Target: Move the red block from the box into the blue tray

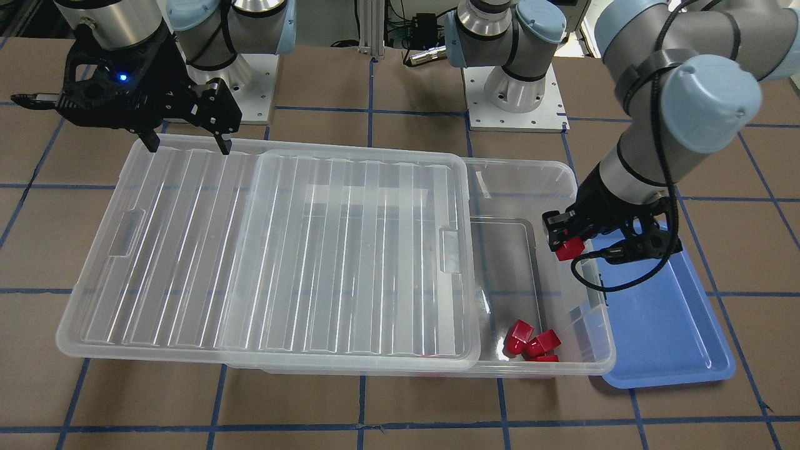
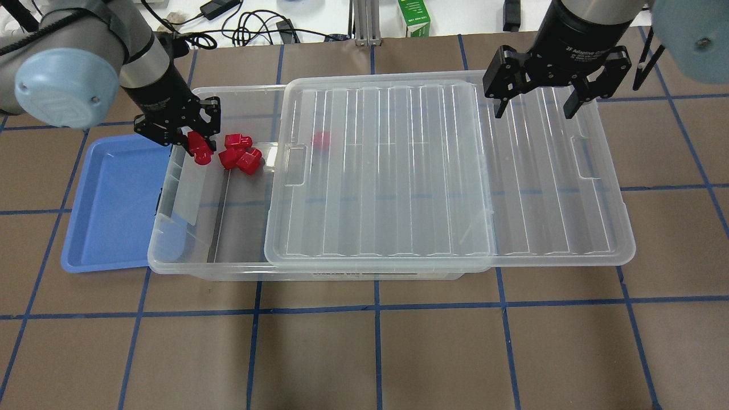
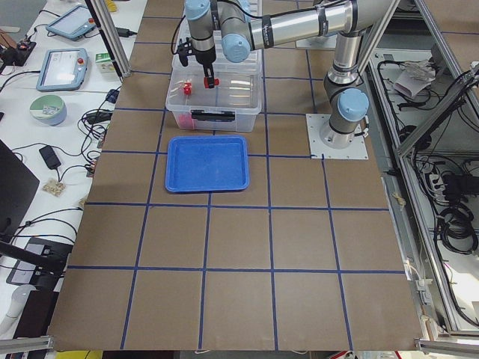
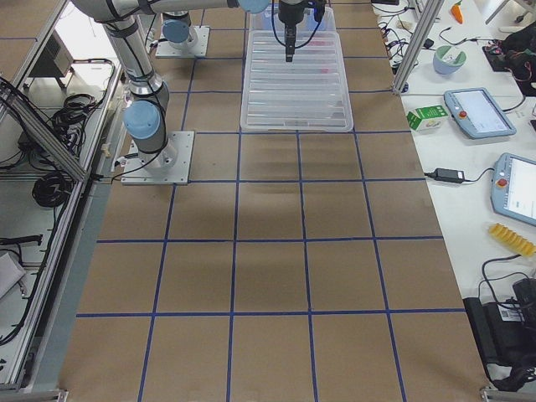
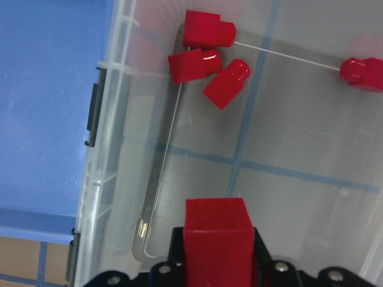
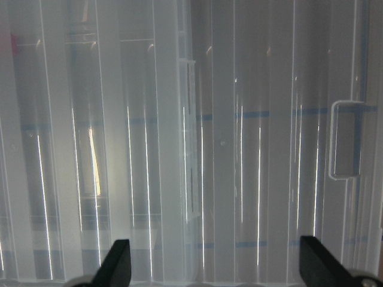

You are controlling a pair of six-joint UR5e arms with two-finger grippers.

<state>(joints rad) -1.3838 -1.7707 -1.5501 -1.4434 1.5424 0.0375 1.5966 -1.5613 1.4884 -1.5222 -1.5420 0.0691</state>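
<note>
My left gripper (image 2: 192,141) is shut on a red block (image 2: 199,150) and holds it above the open left end of the box (image 2: 171,228), close to the wall next to the blue tray (image 2: 114,199). The left wrist view shows the held block (image 5: 216,239) over the box floor, with the tray (image 5: 42,89) to the left. Three more red blocks (image 2: 239,154) lie in the box's far corner, and another (image 2: 322,139) shows dimly under the lid (image 2: 444,171). My right gripper (image 2: 532,108) is open and empty above the lid's far right edge.
The ribbed lid is slid towards my right and overhangs the box's right end. The blue tray (image 1: 662,325) holds nothing and lies against the box's left end. A dark clip (image 5: 93,113) sits on the box wall. Cables and a green carton (image 2: 414,17) lie beyond the table.
</note>
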